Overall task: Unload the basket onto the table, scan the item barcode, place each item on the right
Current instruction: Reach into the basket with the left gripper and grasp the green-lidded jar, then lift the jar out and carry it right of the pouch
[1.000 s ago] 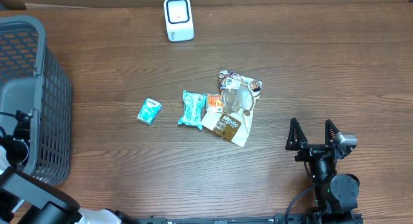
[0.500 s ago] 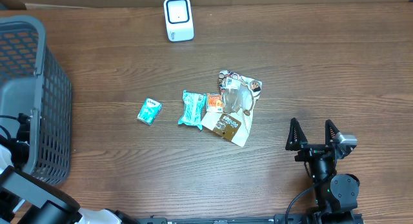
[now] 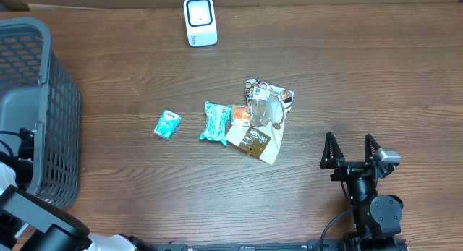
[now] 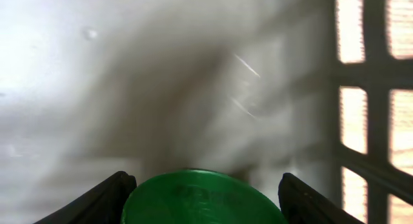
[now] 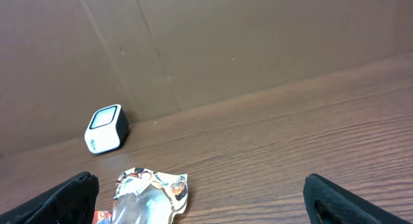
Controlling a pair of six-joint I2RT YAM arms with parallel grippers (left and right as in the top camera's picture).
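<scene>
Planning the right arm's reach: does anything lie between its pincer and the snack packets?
Nothing visible does: only bare table separates the open right pincer from the snack packets.

The left claw [image 4: 205, 185] points downward, jaws parted, grip unclear; the right claw [image 3: 352, 148] is raised, jaws spread wide.

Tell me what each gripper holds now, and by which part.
The right gripper is open and holds nothing. The left gripper has its fingers on both sides of a round green thing in the basket; whether they grip it cannot be told.
</scene>
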